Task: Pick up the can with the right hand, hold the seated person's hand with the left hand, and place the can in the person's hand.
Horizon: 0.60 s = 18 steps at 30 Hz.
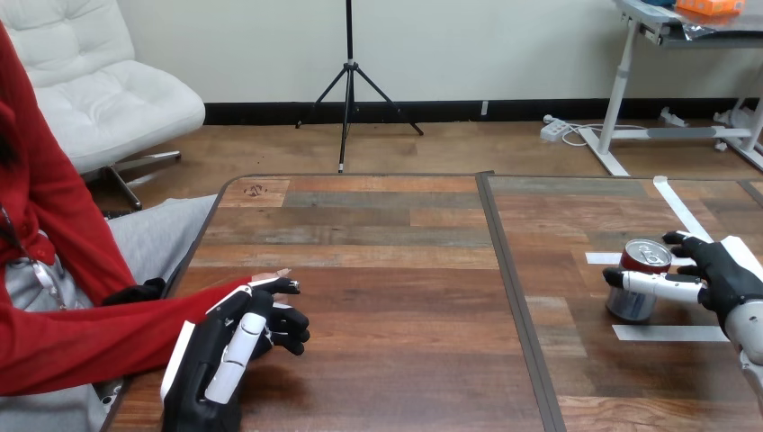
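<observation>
While the can (643, 257) is standing on the counter (396, 270), the pickup is only beginning.
The right hand (729, 274) has thumb and fingers open around it, not yet closing; lifting and handover are waiting. Well apart, the left hand (225, 355) is lying over the person's hand (268, 274); whether it is gripping, I cannot tell.

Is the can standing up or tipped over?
Standing up. The can has its round top facing up, and the right hand has its fingers still spread at its side.

One can (644, 257), two robot hands (220, 360) (725, 275), one person's hand (268, 275).
</observation>
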{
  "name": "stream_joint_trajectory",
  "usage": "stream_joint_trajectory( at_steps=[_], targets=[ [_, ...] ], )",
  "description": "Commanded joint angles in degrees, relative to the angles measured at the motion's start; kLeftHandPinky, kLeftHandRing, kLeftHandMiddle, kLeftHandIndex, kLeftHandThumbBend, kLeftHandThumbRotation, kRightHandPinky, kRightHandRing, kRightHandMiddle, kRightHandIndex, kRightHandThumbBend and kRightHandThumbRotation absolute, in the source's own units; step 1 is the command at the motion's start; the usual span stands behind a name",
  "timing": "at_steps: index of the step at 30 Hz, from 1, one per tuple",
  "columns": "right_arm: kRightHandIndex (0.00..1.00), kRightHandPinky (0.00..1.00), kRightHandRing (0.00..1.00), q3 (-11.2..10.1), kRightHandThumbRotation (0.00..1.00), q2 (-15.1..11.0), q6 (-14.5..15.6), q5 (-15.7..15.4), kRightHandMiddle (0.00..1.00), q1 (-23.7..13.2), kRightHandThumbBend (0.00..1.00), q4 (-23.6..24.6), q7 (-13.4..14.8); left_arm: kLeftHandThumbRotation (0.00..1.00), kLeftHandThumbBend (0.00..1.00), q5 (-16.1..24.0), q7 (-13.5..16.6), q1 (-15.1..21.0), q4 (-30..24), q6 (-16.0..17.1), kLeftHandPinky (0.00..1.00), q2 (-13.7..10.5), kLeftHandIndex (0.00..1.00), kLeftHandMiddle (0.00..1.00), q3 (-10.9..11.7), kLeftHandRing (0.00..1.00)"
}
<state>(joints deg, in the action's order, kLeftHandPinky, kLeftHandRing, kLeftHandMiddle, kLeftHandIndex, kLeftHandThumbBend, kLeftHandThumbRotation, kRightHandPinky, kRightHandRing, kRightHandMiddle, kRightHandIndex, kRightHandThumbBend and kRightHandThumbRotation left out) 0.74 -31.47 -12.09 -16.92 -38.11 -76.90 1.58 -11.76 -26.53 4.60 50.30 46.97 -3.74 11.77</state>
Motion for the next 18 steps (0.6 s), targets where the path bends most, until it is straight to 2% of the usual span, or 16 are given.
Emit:
stream_joint_trajectory(
  at_steps=[1, 10, 18],
  targets=[
    [0.67, 0.58, 0.64, 0.6, 0.12, 1.6, -0.8, -0.5, 0.67, -1.2, 1.00, 0.3, 2.3, 0.77, 0.70, 0.3, 0.3, 3.5, 0.3, 0.8, 0.42, -0.6, 0.62, 0.49, -0.4, 0.48],
    [0.63, 0.53, 0.59, 1.1, 0.09, 2.1, -0.3, -0.6, 0.63, -1.4, 1.00, 0.2, 3.2, 0.78, 0.70, 0.1, 0.0, 3.5, 0.3, 1.0, 0.41, -0.5, 0.62, 0.48, -0.4, 0.47],
    [0.59, 0.50, 0.55, 1.0, 0.05, 2.5, -1.5, -0.5, 0.59, -1.0, 0.97, 0.3, 4.4, 0.78, 0.68, 0.0, -0.3, 3.5, 0.3, 1.4, 0.38, -0.5, 0.62, 0.48, -0.4, 0.46]
  ],
)
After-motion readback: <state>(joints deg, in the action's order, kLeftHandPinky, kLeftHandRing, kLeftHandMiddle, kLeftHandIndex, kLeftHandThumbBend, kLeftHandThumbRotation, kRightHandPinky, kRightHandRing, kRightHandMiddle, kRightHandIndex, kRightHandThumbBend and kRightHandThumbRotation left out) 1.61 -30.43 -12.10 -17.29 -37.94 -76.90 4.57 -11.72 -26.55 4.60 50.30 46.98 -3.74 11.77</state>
